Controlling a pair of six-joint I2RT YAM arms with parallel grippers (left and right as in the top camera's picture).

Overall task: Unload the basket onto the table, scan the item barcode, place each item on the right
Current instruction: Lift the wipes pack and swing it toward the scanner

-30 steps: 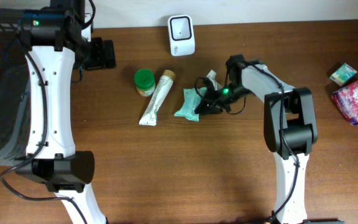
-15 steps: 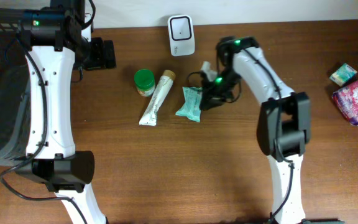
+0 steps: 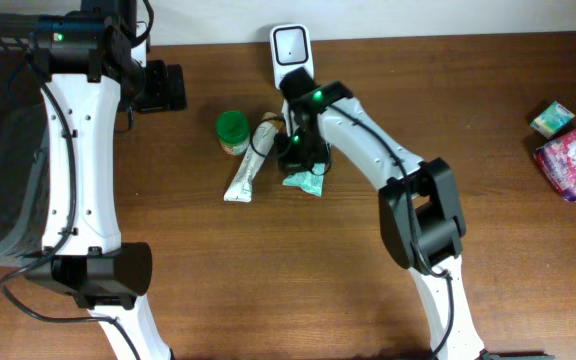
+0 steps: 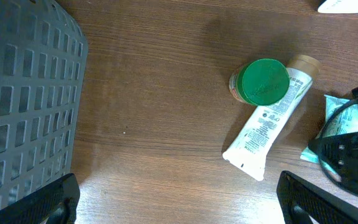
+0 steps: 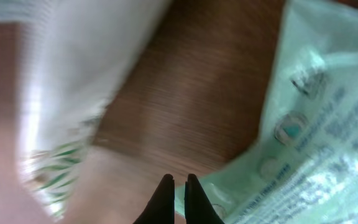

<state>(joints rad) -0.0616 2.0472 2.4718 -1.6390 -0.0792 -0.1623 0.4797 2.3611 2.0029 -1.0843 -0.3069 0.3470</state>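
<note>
The packet is flat and pale green with small printed icons, lying on the tabletop. The right claw is clenched just beside its edge, and the left claw is spread wide.

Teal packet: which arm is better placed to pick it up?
Right. Its gripper, shut, sits over the teal packet near the scanner; the left gripper, open, is off by the basket.

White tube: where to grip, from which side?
Probably the lower body of the white tube, near its flat crimped end, from straight above with fingers across its width. It lies flat and slanted. Its cap end sits against the green-lidded jar and the teal pouch lies close beside it, while the lower half has bare wood on both sides.
</note>
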